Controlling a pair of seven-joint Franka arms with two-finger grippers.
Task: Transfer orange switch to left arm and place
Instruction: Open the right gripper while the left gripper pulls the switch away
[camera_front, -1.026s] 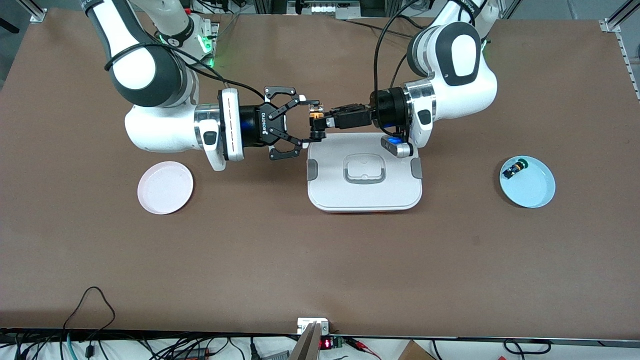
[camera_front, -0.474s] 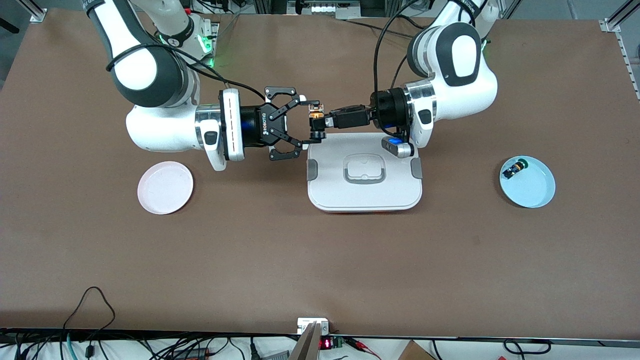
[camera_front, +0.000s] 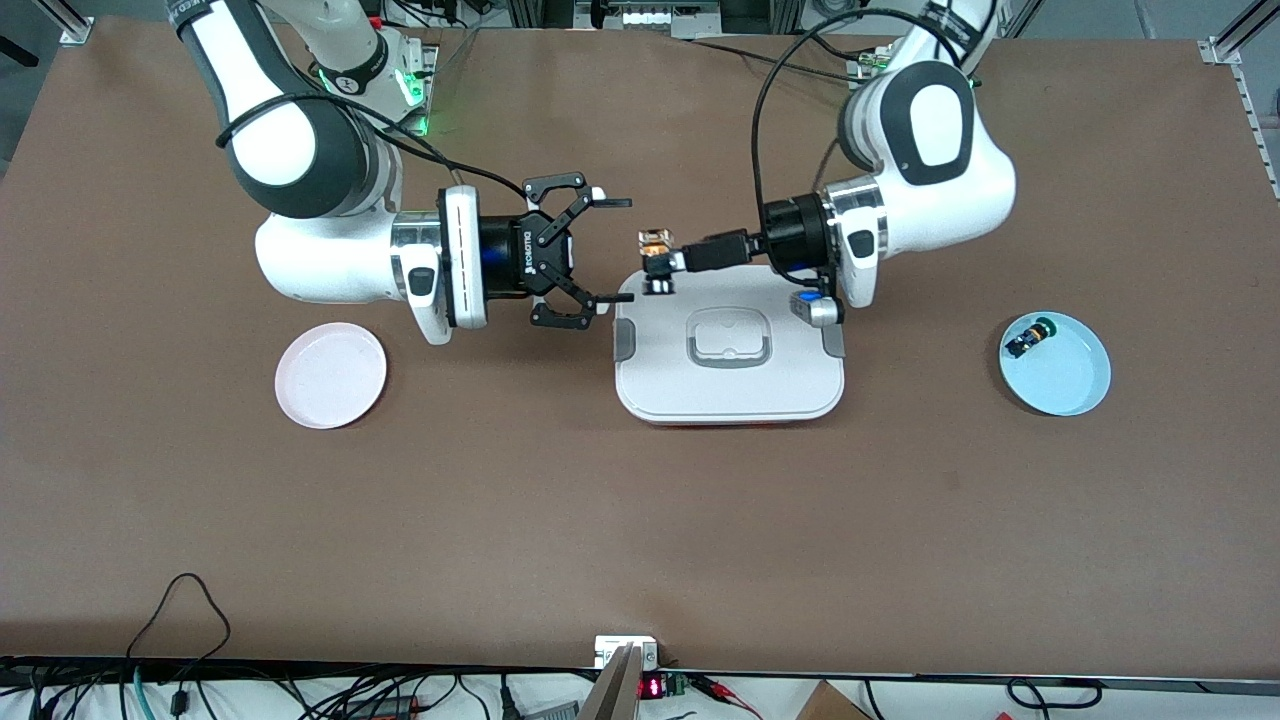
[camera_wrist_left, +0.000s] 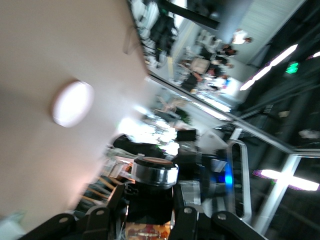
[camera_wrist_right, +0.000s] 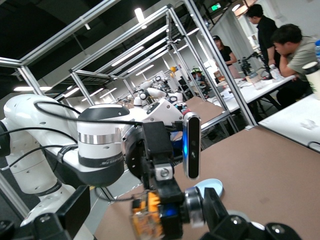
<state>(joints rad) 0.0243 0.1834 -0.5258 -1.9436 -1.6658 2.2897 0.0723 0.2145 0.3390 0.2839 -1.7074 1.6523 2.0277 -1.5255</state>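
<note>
The orange switch (camera_front: 655, 243) is held in the air by my left gripper (camera_front: 659, 266), which is shut on it over a corner of the white box (camera_front: 730, 390). In the left wrist view the switch (camera_wrist_left: 146, 231) sits between the black fingers (camera_wrist_left: 192, 220). My right gripper (camera_front: 614, 251) is open and empty, over the table just beside the box toward the right arm's end, with a small gap to the switch. In the right wrist view the switch (camera_wrist_right: 149, 216) hangs between my right gripper's spread jaws without touching them.
A pink plate (camera_front: 330, 375) lies on the table toward the right arm's end. A blue plate (camera_front: 1070, 385) toward the left arm's end holds a small blue-and-black part (camera_front: 1027, 340). The brown table has open room nearer the camera.
My left gripper has drawn back toward the left arm's end with the switch, now lower over the box. My right gripper's fingers, close around the switch before, have spread wide and stand apart from it.
</note>
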